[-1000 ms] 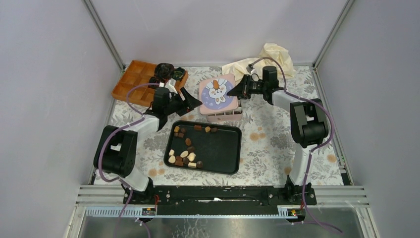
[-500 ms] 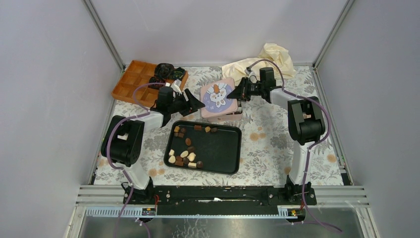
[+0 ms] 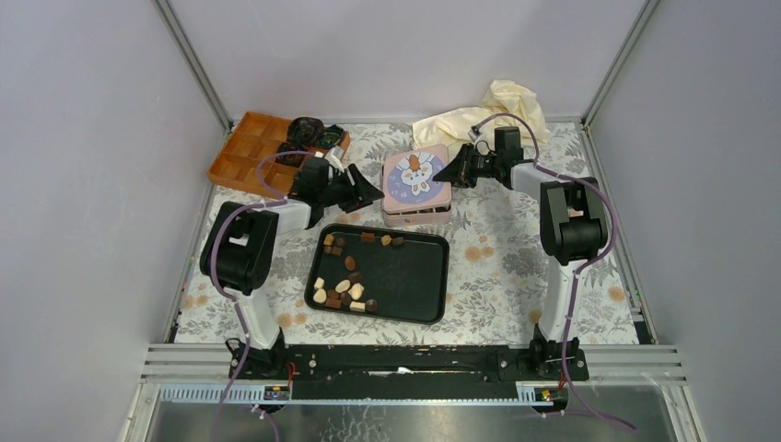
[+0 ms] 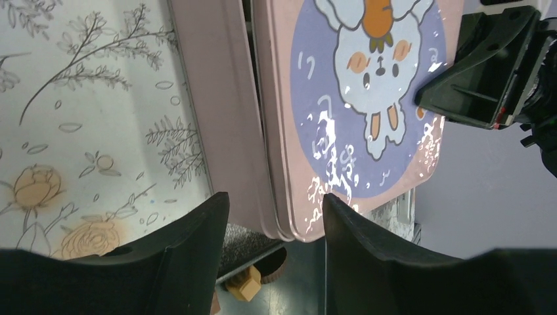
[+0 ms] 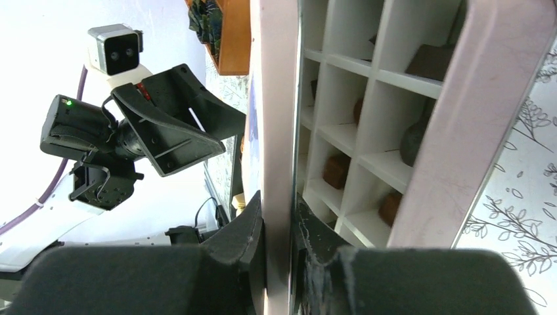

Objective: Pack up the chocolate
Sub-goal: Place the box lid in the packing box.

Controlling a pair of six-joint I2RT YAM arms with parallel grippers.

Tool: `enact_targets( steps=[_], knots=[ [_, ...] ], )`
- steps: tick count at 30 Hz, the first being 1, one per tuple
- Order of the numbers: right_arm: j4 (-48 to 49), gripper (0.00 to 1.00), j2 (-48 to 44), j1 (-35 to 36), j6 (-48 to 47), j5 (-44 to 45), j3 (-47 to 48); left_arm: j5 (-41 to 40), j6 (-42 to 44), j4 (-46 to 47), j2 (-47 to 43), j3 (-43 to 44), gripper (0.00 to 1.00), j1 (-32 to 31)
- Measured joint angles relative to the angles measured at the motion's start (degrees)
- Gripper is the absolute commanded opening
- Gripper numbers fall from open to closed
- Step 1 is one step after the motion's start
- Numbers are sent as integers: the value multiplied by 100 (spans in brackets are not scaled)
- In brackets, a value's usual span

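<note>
Pink lid is clamped at its right edge by the right gripper; left gripper is spread open round the left edge. Chocolate is mostly on the near tray. Lid's probably best kept level.

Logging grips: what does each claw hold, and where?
Right claw pinches the pink lid by its right edge; left claw straddles the opposite side, open, gripping nothing.

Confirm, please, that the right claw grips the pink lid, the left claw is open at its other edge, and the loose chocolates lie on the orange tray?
Not quite: the top view shows the loose chocolates on the black tray, not the orange tray. The rest holds: the right claw grips the pink lid, and the left claw is open at its other edge.
</note>
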Motion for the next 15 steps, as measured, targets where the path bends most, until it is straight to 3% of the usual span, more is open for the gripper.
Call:
enact_targets(
  steps=[15],
  knots=[
    [-236, 11, 391, -66, -96, -511, 356, -33, 260, -422, 343, 623, 61, -144]
  ],
)
